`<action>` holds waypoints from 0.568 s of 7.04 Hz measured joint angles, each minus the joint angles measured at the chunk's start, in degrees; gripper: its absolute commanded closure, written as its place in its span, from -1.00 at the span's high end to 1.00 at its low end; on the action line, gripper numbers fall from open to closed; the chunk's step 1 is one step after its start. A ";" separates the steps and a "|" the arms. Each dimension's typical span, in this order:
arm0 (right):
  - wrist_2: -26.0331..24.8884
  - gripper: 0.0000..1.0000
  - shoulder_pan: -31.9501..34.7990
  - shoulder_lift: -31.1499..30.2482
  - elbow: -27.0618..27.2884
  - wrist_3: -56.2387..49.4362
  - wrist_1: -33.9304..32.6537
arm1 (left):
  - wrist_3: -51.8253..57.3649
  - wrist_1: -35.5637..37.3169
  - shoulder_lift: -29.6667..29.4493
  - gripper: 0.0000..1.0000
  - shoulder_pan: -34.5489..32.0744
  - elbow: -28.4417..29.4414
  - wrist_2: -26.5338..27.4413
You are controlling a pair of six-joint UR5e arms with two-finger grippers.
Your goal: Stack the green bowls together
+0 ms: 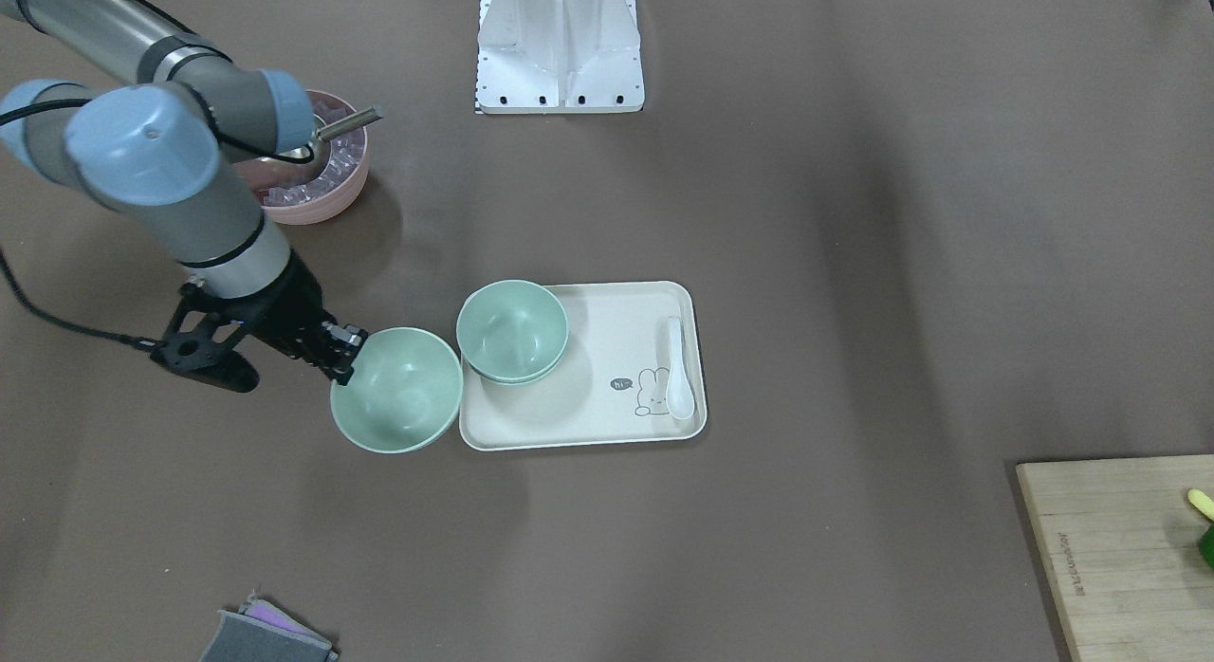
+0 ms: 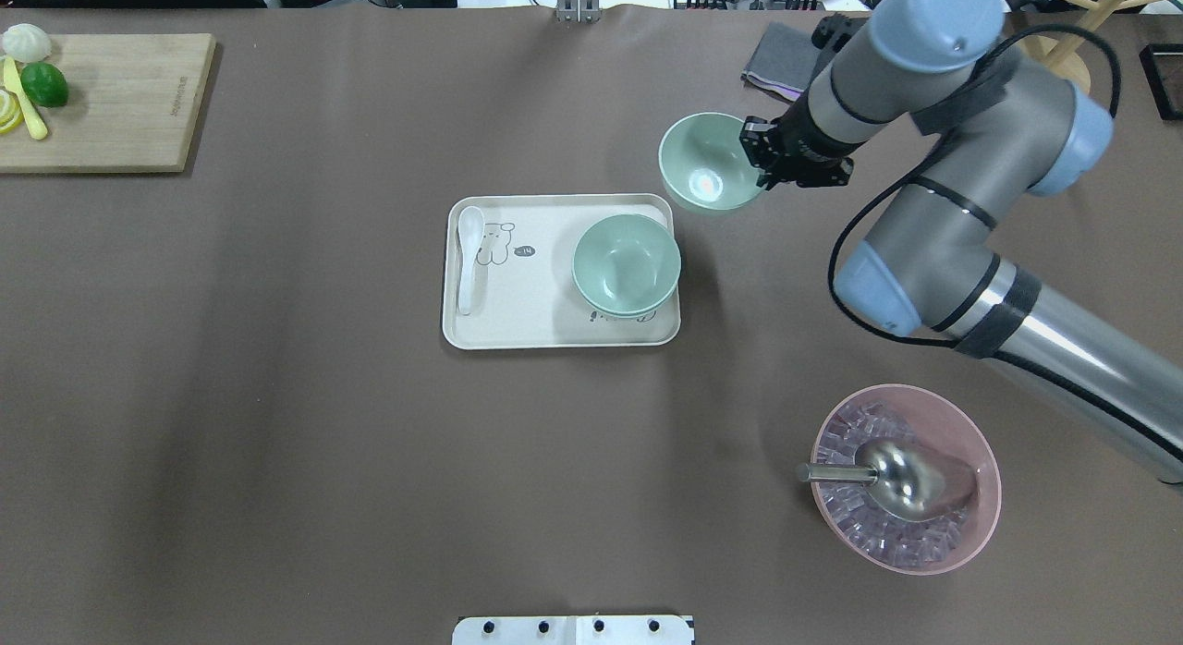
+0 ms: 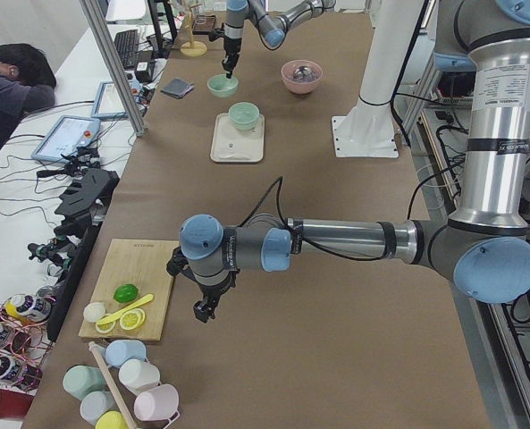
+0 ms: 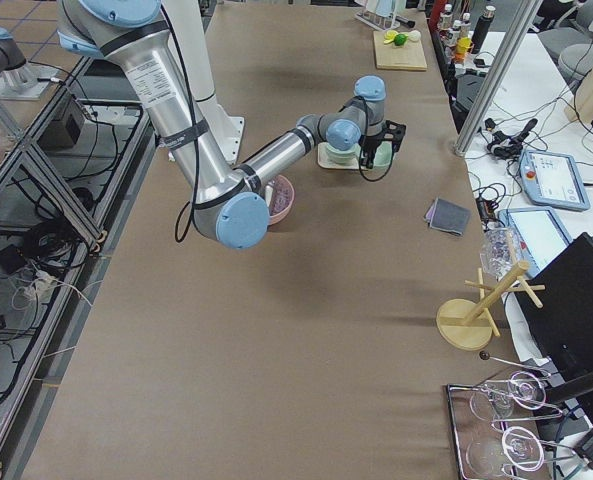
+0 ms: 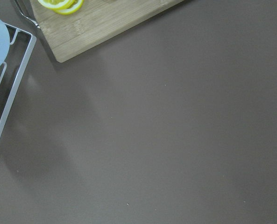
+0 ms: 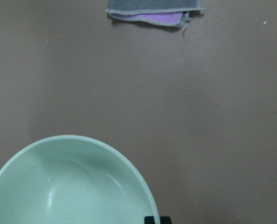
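Mint-green bowls (image 2: 627, 261), cream rabbit-print tray (image 2: 536, 305), pink bowl (image 2: 985, 465), brown table (image 2: 277, 395).

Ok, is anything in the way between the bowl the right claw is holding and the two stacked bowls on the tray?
Nothing visible. The right claw grips the loose bowl by its rim, just off a corner of the tray, beside the stacked bowls. Only the tray's low edge lies between; the spoon sits at the far end.

Robotics lab with a staged kitchen worktop.
Aluminium posts (image 3: 111, 63), teach pendants (image 4: 553, 180) and loose cables (image 3: 14, 214) line the worktop's (image 2: 277, 460) long edge, where an operator (image 3: 14, 76) sits.
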 measured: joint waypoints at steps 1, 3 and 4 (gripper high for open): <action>-2.99 -1.00 -2.56 2.38 0.13 4.52 -0.90 | 0.00 -0.06 0.01 0.98 0.00 0.14 -0.01; -6.79 -1.00 -6.34 5.46 0.98 9.73 -4.45 | 0.00 -0.10 0.04 0.98 0.00 0.35 -0.01; -10.15 -1.00 -9.08 5.88 1.20 11.37 -5.25 | 0.00 -0.08 0.07 0.98 0.00 0.46 -0.01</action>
